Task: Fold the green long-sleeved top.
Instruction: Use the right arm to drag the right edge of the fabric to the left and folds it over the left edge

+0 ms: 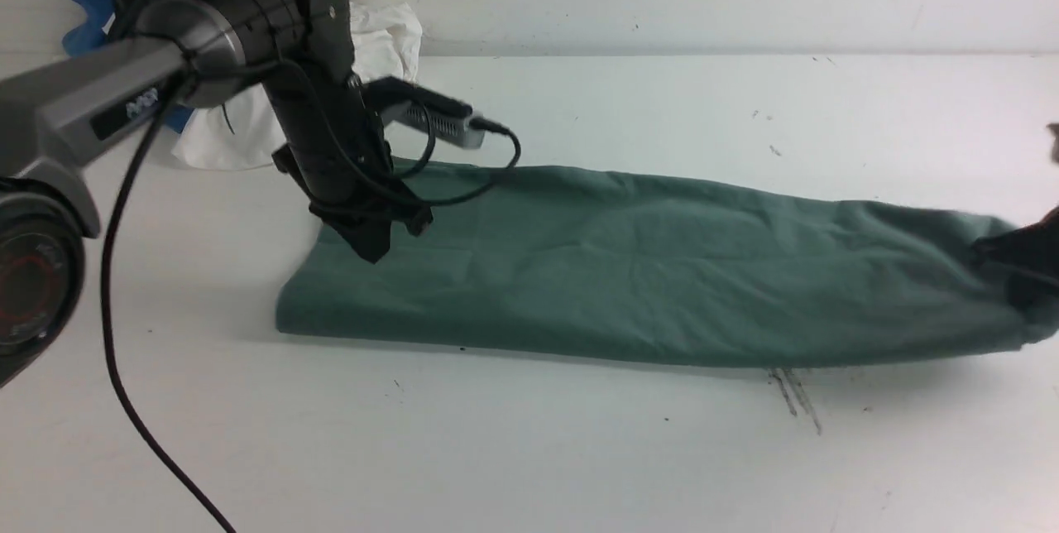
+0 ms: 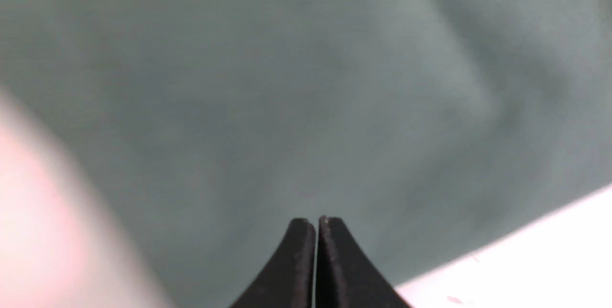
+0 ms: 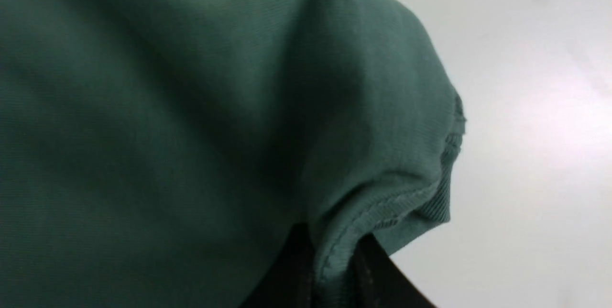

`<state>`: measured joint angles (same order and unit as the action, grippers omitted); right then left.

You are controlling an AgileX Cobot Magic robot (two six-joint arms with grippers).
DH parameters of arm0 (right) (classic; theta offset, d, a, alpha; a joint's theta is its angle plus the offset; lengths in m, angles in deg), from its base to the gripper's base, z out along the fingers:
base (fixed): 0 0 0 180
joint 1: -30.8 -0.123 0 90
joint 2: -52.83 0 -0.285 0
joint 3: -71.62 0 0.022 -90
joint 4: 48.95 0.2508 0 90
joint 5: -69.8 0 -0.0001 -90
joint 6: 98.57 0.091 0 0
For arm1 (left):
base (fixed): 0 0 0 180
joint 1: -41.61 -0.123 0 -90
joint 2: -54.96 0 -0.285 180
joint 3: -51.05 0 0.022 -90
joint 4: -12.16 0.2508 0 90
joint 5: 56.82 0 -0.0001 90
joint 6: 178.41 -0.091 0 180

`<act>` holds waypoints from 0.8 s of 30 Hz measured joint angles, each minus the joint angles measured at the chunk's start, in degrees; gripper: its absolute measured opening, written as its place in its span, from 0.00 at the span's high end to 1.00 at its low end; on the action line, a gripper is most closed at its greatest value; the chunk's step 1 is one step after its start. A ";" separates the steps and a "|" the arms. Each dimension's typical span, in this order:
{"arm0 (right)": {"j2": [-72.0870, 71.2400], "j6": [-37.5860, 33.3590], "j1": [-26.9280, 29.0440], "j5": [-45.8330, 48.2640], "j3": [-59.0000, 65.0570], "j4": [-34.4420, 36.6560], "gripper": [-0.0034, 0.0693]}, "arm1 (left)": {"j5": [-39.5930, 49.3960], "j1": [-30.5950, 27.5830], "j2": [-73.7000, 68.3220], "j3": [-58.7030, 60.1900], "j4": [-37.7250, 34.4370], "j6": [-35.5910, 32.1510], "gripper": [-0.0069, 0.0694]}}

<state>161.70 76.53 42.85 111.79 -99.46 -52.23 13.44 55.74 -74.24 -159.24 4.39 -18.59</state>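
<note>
Big matte white table, and the top lies across the middle of it as one long green band. Its long axis runs left to right, the right end sitting a little nearer the camera. The left end is squared off and flat. The right end narrows, bunches and runs out at the picture's edge. It's soft knit, gently creased, and which end is the neck can't be told from here.

The left arm, grey and black, comes in from the left edge and hides part of the white cloth crumpled at the wall. A scrap of blue cloth peeks out behind it. A black cable hangs down off the bottom edge.

The left gripper is over the top's near left corner. Its wrist view is blurred green fabric, fingers clenched together with nothing between them. Whether they touch the fabric, I can't tell.

The right gripper is mostly cut off at the right edge. Close up, the right gripper is pinching a ribbed, stitched edge of the top between its two dark fingers.

Dark scratches mark the table just in front of the top.
</note>
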 joint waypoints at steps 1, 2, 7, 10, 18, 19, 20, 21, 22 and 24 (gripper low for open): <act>-1.78 1.80 1.20 0.23 0.00 -2.65 0.90 | 0.00 0.00 1.93 0.00 0.00 0.11 0.92; -3.39 3.69 2.24 0.82 -0.07 -5.18 0.90 | 0.00 0.00 3.86 -0.05 0.00 0.14 0.92; -8.11 7.49 3.00 5.84 -3.81 -9.73 0.90 | 0.18 0.00 10.50 -0.47 0.00 0.14 0.92; -9.70 5.28 -2.02 10.22 -10.56 -8.08 0.90 | 0.44 0.00 13.68 -0.52 -0.01 0.14 0.92; -5.50 1.23 -25.81 13.01 -23.69 0.14 0.90 | 0.61 0.00 15.41 -0.52 -0.01 0.14 0.92; -4.88 1.28 -26.98 13.03 -24.17 0.44 0.90 | 0.61 0.00 15.41 -0.47 -0.01 0.08 0.92; -1.19 1.80 -32.25 13.03 -26.03 0.78 0.90 | 0.61 0.00 15.41 -0.47 -0.01 0.08 0.92; 0.04 2.46 -33.62 12.98 -26.72 0.84 0.90 | 0.61 0.00 15.41 -0.47 -0.01 0.08 0.92; 1.73 3.17 -35.26 12.84 -27.36 0.84 0.90 | 0.61 0.00 15.41 -0.47 -0.01 0.08 0.92; 6.42 5.56 -38.84 12.18 -29.28 0.95 0.89 | 0.61 0.00 15.41 -0.47 -0.01 0.08 0.92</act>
<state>168.11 82.08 4.01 123.97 -128.74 -51.27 14.04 55.74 -58.83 -159.71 4.38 -18.51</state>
